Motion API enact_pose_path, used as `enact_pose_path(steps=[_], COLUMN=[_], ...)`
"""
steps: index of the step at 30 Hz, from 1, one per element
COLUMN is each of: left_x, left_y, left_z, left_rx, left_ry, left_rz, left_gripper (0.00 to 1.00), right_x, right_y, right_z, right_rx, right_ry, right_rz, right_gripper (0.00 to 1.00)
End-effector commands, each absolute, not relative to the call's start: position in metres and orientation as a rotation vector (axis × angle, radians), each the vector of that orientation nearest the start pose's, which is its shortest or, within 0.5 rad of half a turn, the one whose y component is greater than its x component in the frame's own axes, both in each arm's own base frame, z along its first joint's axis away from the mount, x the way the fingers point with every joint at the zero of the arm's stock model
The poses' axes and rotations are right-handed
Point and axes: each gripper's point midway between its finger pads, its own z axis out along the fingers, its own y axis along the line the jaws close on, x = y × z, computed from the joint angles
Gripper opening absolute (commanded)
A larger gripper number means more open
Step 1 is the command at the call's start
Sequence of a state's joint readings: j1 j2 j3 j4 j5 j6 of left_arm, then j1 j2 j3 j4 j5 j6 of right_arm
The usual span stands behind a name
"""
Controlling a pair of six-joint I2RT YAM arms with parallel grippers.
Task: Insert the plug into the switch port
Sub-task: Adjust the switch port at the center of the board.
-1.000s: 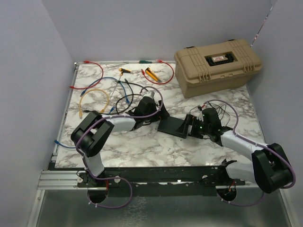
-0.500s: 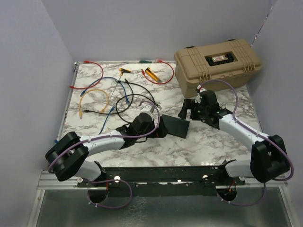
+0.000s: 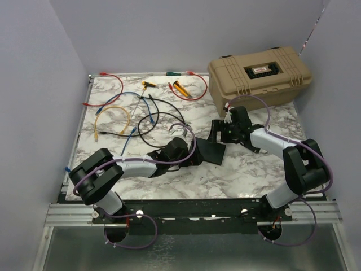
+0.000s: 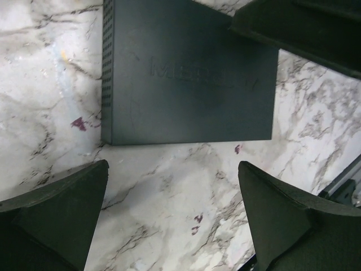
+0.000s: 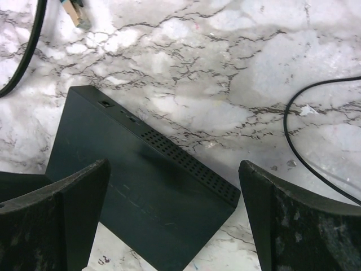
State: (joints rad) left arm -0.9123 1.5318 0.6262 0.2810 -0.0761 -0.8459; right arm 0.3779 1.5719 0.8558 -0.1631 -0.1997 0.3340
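The switch (image 3: 206, 151), a flat dark-grey box, lies on the marble at the table's middle. My left gripper (image 3: 190, 153) hovers at its left end, open. In the left wrist view the switch (image 4: 186, 73) lies just ahead of the left gripper (image 4: 172, 209), with only marble between the fingers. My right gripper (image 3: 218, 133) is open over the switch's far right corner. The right wrist view shows the switch (image 5: 141, 197) partly between the fingers of the right gripper (image 5: 175, 217), its vented edge facing away. A clear plug (image 5: 76, 12) on a cable end lies beyond it.
A big tan case (image 3: 259, 76) stands at the back right. Red, yellow, blue and black cables (image 3: 121, 110) and yellow-handled tools (image 3: 180, 87) lie at the back left. A thin black cord (image 5: 316, 147) runs on the marble right of the switch. A metal rail (image 3: 186, 212) borders the near edge.
My left gripper came back from the cables to the switch's left end. My right gripper moved from the switch's right side to over its far right corner. Both stayed open; the switch did not move.
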Motion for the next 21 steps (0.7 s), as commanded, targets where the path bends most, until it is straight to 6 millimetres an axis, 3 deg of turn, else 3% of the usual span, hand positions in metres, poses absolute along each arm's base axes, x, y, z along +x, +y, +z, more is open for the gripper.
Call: enact_pose_path(steps=[1, 12, 21], left_x=[0.236, 0.247, 0.272], left_y=[-0.339, -0.346, -0.345], left_z=[0.057, 0.06, 0.054], left_rx=[-0.006, -0.025, -0.031], left_ry=[2.302, 2.282, 2.29], left_rz=[-0.923, -0.918, -0.875], left_gripper=[0.99, 0.99, 0.99], right_x=[0.323, 0.292, 0.268], right_y=[0.192, 0.192, 0.195], right_z=[0.046, 0.024, 0.029], right_rx=[-0.203, -0.161, -0.057], right_ry=[2.481, 2.543, 2.522], right_rz=[0.633, 0.707, 0.822], right_gripper=[1.0, 1.0, 1.0])
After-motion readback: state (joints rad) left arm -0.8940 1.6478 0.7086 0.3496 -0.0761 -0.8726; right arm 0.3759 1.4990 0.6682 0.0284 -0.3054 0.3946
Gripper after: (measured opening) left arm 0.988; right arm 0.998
